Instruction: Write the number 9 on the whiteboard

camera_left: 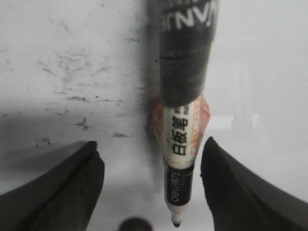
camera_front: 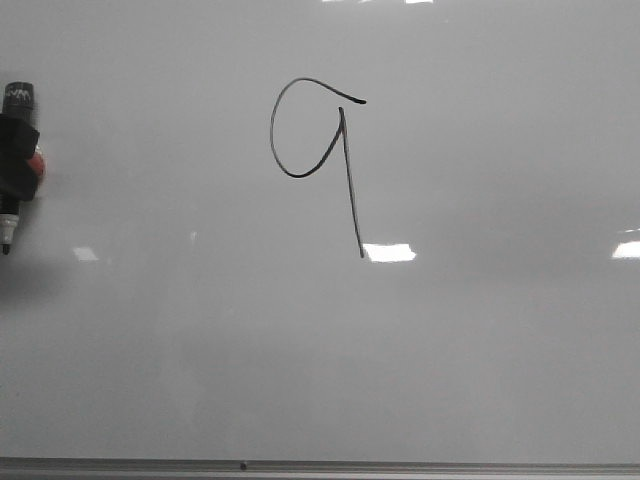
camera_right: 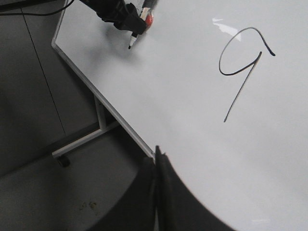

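Up on the whiteboard [camera_front: 480, 360] the number 9 [camera_front: 318, 150] stands finished in thin black line, a little left of the middle and toward the far part of the board: an open oval loop with a small flick at its top right, and a long stem slanting down to the right, ending just beside a bright patch of reflected light. From the right wrist view the same figure [camera_right: 243, 67] shows clearly on the board [camera_right: 183, 110].

Over at the left edge of the board the left end effector [camera_front: 18, 160] is open around a marker [camera_front: 10, 225], well apart from the figure, its tip pointing toward the near edge. In the left wrist view the marker [camera_left: 180, 159] shows between two dark fingers [camera_left: 236, 187] that stand spread to either side without touching it; whether anything actually fastens it I cannot tell. Faint grey smudges [camera_left: 72, 91] mark the surface beside it.

The right end effector [camera_right: 156, 192] hovers over the board's near edge strip with its fingers pressed together, clenched on nothing.
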Motion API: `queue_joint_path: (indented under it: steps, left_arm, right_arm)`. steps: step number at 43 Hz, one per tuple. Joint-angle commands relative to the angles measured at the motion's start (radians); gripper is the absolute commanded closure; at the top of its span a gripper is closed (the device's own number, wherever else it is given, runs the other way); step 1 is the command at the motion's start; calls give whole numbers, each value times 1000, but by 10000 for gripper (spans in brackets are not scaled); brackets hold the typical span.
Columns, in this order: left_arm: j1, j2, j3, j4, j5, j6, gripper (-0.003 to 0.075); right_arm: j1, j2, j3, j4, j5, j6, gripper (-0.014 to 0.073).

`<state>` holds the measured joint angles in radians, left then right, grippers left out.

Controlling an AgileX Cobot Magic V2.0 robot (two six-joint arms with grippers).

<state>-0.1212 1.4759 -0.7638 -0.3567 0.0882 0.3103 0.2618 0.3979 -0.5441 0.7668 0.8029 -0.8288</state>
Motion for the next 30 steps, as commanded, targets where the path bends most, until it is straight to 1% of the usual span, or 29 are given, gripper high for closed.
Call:
queue_joint_path:
  steps: [1,6,10,18,24,28,30]
  left_arm:
    - [3,-25,-24,-9,-62,-13,246]
    - [3,-38,-24,-20,-45,-13,232]
    - [1,-89,-24,-28,-20,-10,232]
    - [-54,-302,-9,-26,-13,-7,251]
    - [-112,-518,57,-26,-19,-2,357]
    - [-137,-652,114,-26,-19,-2,444]
    - [-144,-731,151,-26,-15,-2,500]
  right_arm:
    - [-4,6,-24,36,-48,-2,655]
    - [-4,6,-24,36,-48,-2,655]
    - [-4,6,-24,36,-48,-2,655]
    - [-4,6,-24,36,-48,-2,655]
    - [-4,6,-24,36,-48,-2,655]
    - [-4,6,-24,36,-48,-2,655]
    - [-4,6,-24,36,-48,-2,655]
